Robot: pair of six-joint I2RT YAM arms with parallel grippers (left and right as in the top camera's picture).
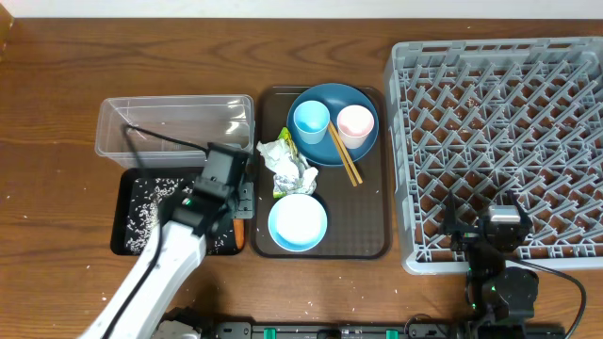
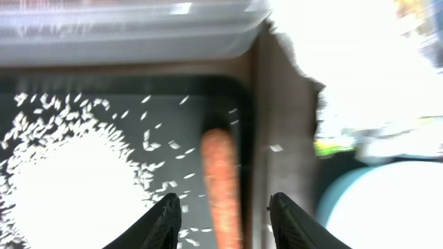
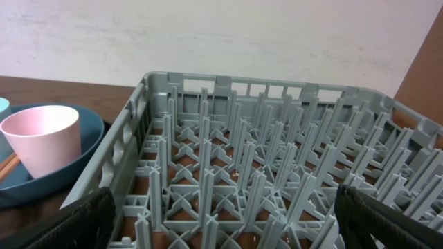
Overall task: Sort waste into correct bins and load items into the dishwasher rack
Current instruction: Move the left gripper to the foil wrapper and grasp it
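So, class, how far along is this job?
Done: rice and carrot lie in the black tray. In hand: nothing; the left claw stands open over the carrot. Left: tissue and wrapper, plus dish, bowl, cups and chopsticks, all on the brown tray; rack empty.

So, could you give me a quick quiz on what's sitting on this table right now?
1. True or false: the dishwasher rack holds no cups yet.
2. How many cups stand on the dark blue dish?
3. Where does the carrot lie? A) in the dishwasher rack B) in the black tray C) on the dark blue dish
Key: 1 true; 2 two, the light blue cup and the pink cup; 3 B.
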